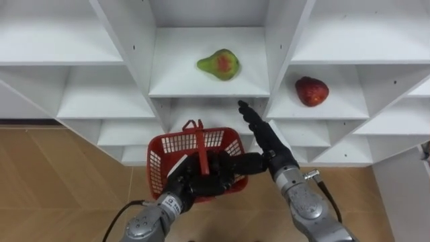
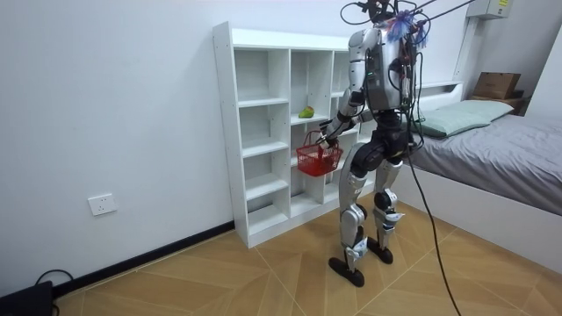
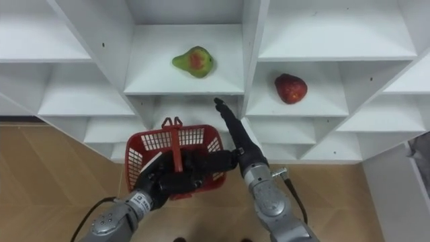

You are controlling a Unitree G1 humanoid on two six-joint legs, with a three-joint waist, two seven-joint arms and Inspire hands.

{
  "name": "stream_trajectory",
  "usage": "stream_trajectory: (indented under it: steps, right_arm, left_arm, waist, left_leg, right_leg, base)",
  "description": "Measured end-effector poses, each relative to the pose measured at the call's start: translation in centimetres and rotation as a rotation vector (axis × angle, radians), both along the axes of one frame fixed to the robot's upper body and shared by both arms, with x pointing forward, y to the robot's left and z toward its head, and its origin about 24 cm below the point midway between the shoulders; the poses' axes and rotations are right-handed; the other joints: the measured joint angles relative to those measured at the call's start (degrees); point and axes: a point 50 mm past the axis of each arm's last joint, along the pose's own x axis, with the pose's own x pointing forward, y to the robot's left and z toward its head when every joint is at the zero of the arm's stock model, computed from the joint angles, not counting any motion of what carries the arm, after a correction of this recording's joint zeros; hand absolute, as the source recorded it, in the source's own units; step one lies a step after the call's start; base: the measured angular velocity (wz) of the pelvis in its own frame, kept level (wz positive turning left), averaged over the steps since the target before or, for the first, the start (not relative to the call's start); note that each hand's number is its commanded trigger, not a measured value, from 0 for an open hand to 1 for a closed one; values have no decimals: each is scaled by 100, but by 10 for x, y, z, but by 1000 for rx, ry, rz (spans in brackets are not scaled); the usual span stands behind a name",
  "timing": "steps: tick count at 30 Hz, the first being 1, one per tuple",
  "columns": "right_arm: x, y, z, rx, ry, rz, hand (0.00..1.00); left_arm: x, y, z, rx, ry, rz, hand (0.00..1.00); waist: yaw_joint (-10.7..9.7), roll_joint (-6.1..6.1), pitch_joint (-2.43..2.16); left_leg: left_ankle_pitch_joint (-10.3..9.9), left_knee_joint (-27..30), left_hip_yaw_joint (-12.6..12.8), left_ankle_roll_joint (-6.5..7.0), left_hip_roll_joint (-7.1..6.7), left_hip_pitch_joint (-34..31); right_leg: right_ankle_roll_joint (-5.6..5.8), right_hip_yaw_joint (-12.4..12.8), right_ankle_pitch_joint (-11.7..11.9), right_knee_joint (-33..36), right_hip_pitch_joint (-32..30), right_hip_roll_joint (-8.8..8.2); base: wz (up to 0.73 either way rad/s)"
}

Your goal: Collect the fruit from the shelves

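Observation:
A green pear with a red blush [image 1: 219, 64] lies on the middle shelf of the white closet [image 1: 121, 101]. One compartment to the right, a little lower, sits a red fruit [image 1: 311, 91]. My left hand [image 1: 196, 180] holds a red mesh basket [image 1: 161, 160] below the pear's shelf, fingers curled around its handle, and the basket's handle [image 1: 200, 144] stands upright. My right hand [image 1: 261, 133] is open. Its straight fingers point up at the front edge of the pear's shelf, just right of the basket. In the room view I stand upright facing the closet [image 2: 263, 132], the basket [image 2: 318, 159] at waist height.
The closet's upright dividers [image 1: 282, 47] separate the compartments, and lower shelves sit behind the basket. Wooden floor [image 1: 60, 188] lies below. In the room view a bed [image 2: 492, 167] stands close behind me on the room view's right.

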Motion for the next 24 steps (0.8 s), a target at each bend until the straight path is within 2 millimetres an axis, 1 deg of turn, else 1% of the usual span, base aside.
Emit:
stream_trajectory:
  steps: [8, 12, 14, 17, 19, 22, 24]
  right_arm:
    - [-1, -1, -1, -2, 1, -9, 0]
    - [-4, 1, -4, -12, 10, 1, 0]
    - [-5, -1, -5, -31, 11, 11, 0]
    - [-8, 2, -7, -38, 17, 24, 0]
    - [-8, 1, -7, -43, 16, 23, 0]
    - [-9, 3, -2, -72, -22, 51, 0]
    - [-7, 7, 9, -94, -81, 87, 0]
  left_arm:
    - [0, 1, 0, 2, -1, 4, 100]
    - [-6, 8, -4, 28, 14, 5, 100]
    - [-6, 11, -5, 40, 17, 17, 100]
    - [-6, 16, -6, 58, 22, 40, 100]
    - [-7, 17, -6, 72, 22, 52, 100]
    - [-6, 22, -7, 119, 12, 53, 100]
    - [-6, 30, -8, 155, 14, 72, 100]
  waist:
    - [11, 4, -3]
    - [35, 6, -4]
    - [52, 6, -4]
    - [83, 6, -4]
    - [150, -5, -10]
    - [191, -9, -12]
    - [177, -13, -15]
  left_leg:
    - [2, -6, -4, 1, -3, 27]
    - [2, -48, -3, 0, -3, 135]
    - [1, -49, -4, -1, -2, 162]
    - [1, -78, -7, -2, -4, 247]
    - [12, -125, 1, -8, -9, 303]
    - [16, -132, -8, -12, -9, 301]
    - [16, -142, -20, -13, -10, 310]
  right_leg:
    - [0, -9, 0, -26, 44, 0]
    - [1, -17, -1, -68, 152, 7]
    - [1, -20, 0, -83, 181, 10]
    - [1, -14, 0, -125, 277, 19]
    - [4, 7, 4, -138, 308, 21]
    - [4, -3, 3, -136, 301, 22]
    - [5, -11, 1, -140, 314, 23]
  base:
    - [0]
    - [0]
    - [0]
    - [0]
    - [-2]
    - [0]
    - [0]
